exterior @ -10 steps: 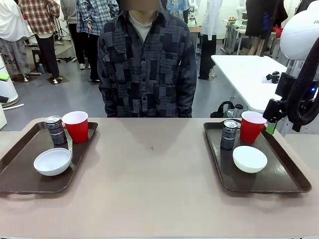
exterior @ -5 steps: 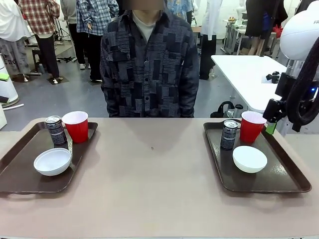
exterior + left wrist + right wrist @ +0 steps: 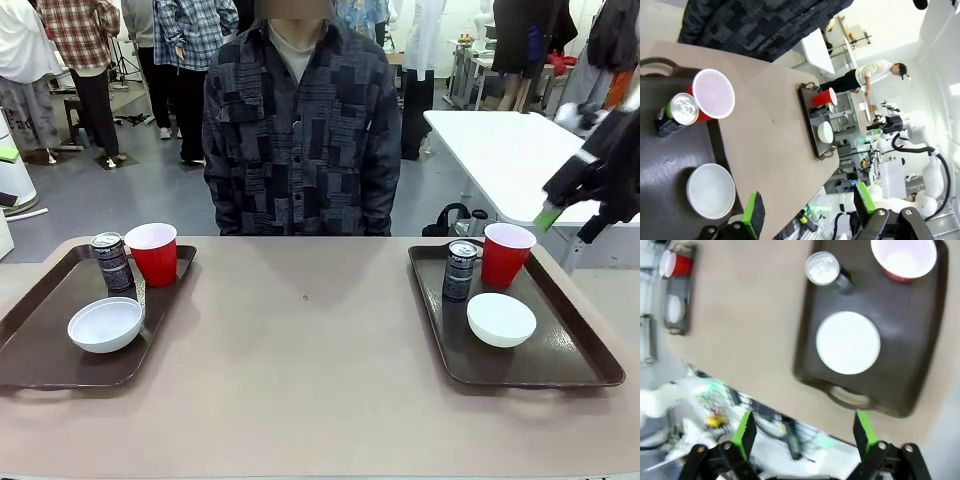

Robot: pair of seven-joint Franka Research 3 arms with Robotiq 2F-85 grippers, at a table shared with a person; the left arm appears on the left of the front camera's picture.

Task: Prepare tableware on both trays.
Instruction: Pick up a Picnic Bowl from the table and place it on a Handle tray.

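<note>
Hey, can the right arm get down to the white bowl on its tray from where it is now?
Probably yes. The right end effector hangs open and empty above the tray, and the white bowl lies uncovered, apart from the can and the red cup. Nothing blocks a straight descent.

- A grey floor (image 3: 120, 195) is stretching behind the tan table (image 3: 310, 370).
- A white table (image 3: 500, 150) is standing at right.
- People (image 3: 80, 60) are standing farther back under bright light.

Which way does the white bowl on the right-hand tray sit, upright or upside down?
Upright: the white bowl rests on its base on the tray, rim up, hollow showing.
</note>
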